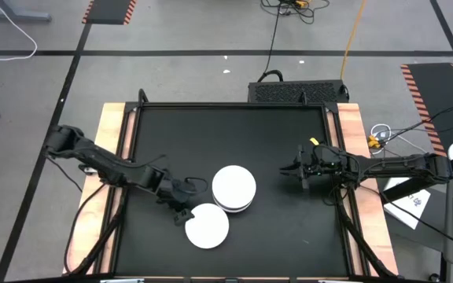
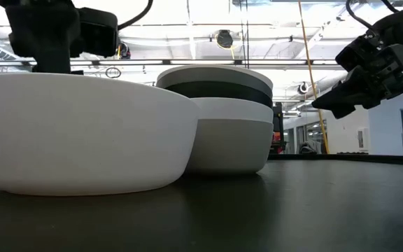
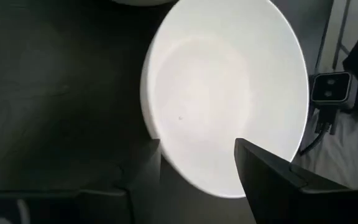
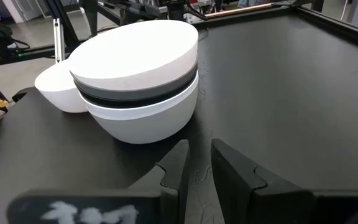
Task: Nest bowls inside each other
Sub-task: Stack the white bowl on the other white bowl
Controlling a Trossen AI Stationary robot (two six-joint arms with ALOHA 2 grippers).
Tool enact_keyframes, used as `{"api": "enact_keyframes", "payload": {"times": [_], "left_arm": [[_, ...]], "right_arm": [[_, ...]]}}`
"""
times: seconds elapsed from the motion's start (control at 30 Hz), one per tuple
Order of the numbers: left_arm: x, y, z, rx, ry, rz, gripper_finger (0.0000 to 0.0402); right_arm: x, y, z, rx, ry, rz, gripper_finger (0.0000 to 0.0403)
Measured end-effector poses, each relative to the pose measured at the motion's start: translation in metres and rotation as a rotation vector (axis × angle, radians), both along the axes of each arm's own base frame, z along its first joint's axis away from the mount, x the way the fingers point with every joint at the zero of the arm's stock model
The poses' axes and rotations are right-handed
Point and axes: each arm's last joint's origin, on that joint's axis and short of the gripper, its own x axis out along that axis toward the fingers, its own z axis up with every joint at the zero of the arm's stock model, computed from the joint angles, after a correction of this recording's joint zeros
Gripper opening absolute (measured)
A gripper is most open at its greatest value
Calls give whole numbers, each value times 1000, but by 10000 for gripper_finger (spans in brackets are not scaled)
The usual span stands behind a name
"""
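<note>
Lone white bowl (image 2: 82, 133) is sitting nearest the low camera on the black worktop (image 1: 289, 228), touching the nested stack (image 1: 233, 189) just behind it. Left end effector (image 3: 197, 165) is hovering over that bowl's rim, fingers spread, gripping nothing. Right end effector (image 4: 197, 165) is waiting well apart from the stack, fingers nearly closed, empty.

The black-topped desk with pale wooden side edges (image 1: 110, 149) stands on a grey concrete floor (image 1: 195, 31) crossed by dark tape lines. Red-and-black striped hazard mats (image 1: 108, 11) lie at eleven and two o'clock; bright ceiling strip lights (image 2: 187, 31) glow overhead.
</note>
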Motion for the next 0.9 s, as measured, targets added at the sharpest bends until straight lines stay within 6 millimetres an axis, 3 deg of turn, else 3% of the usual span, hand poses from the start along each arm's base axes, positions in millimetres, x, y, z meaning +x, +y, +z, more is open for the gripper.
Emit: {"api": "enact_keyframes", "payload": {"times": [0.6,0.7,0.9], "left_arm": [[17,19,-32,85,80,-26,198],[18,19,-33,127,57,-88,158],[18,20,-34,227,7,-182,17]], "right_arm": [[0,0,0,-17,-2,5,61],[0,0,0,-17,-2,5,61],[0,0,0,-15,-2,4,61]]}}
